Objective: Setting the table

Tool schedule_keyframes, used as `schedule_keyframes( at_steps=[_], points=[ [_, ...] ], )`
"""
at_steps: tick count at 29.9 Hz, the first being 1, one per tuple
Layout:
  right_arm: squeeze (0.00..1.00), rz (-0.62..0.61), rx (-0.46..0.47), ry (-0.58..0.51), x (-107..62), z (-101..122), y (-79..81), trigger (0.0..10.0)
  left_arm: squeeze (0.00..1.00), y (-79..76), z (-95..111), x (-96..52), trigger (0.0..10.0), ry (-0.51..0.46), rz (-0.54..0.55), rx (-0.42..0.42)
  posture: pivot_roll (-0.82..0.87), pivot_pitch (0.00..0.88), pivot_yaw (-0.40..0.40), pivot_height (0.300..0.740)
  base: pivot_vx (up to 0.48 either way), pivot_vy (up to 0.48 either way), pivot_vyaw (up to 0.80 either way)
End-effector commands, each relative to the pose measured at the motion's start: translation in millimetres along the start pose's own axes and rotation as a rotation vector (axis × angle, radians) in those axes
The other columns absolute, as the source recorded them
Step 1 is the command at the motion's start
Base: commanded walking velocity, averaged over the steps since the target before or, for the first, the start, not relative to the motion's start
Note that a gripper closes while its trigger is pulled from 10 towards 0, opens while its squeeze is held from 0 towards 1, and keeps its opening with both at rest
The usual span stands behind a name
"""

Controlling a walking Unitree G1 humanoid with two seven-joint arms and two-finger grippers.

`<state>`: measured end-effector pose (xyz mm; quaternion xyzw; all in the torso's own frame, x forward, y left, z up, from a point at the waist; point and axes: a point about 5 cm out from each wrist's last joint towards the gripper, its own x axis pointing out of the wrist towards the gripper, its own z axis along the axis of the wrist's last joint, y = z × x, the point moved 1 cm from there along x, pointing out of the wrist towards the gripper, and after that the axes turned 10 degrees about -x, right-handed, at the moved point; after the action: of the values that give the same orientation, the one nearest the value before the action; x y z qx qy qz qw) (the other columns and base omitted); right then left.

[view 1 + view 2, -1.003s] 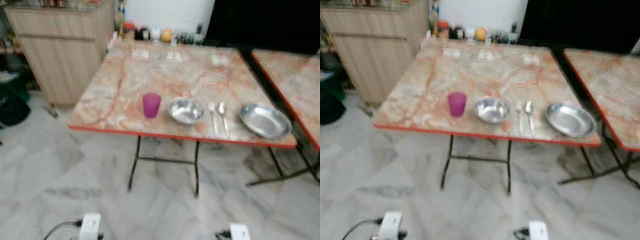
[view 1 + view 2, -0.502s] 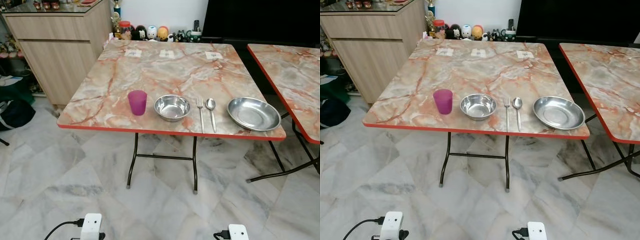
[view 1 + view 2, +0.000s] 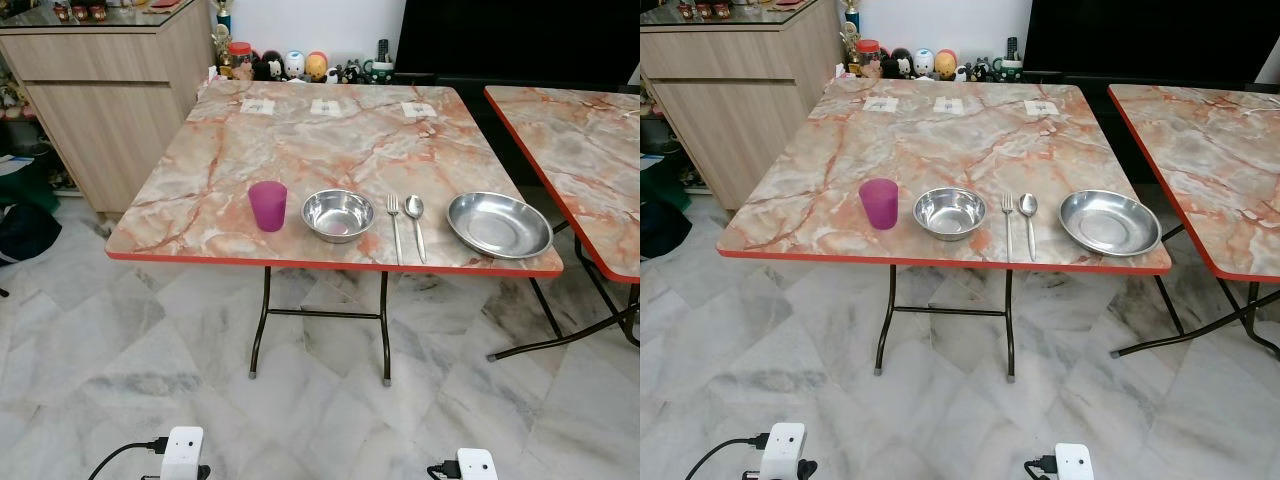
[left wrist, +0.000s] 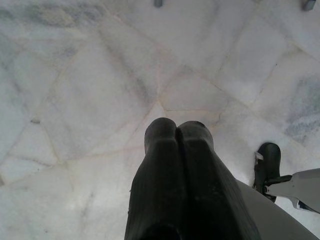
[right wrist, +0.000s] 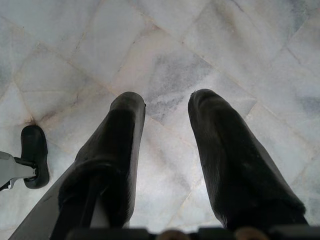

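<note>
A wooden cabinet [image 3: 110,90] stands beside figurines [image 3: 290,66] on marble floor [image 3: 120,380].

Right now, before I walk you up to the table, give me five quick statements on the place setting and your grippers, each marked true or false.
1. The purple cup stands at the left end of the row on the table, beside the steel bowl. True.
2. The fork and spoon lie inside the steel plate. False: they lie on the tabletop, between bowl and plate.
3. The left gripper has its fingers pressed together over the floor. True.
4. The right gripper holds the spoon. False: its fingers are apart and hold nothing.
5. The cup lies tipped on its side. False: it stands upright.
</note>
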<state>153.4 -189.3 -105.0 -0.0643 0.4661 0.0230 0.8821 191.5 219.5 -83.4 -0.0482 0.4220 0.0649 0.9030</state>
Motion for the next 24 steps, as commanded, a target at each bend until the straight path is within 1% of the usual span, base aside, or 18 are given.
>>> schedule_keyframes(
  at_steps=[1,13,15,24],
  points=[
    [0.00,-0.044,0.195,-0.093,13.8,68.5,-2.9,10.0,0.00,3.5,40.2,6.9,10.0,-0.021,-0.045,0.140,0.09,0.000,0.035,0.740,0.000,0.000,0.00],
    [0.00,-0.042,0.185,-0.092,13.8,68.5,-3.2,10.0,0.00,1.0,40.5,7.3,10.0,-0.024,-0.049,0.135,0.09,0.000,0.037,0.740,0.000,0.000,0.00],
    [0.00,-0.040,0.165,-0.082,13.9,67.8,-3.0,10.0,0.00,1.5,40.7,7.3,10.0,-0.024,-0.048,0.137,0.08,0.000,0.040,0.740,0.000,0.000,0.00],
    [0.00,-0.040,0.165,-0.081,13.9,67.6,-2.8,10.0,0.00,1.6,40.7,7.2,10.0,-0.024,-0.048,0.137,0.08,0.000,0.040,0.740,0.000,0.000,0.00]
  ],
)
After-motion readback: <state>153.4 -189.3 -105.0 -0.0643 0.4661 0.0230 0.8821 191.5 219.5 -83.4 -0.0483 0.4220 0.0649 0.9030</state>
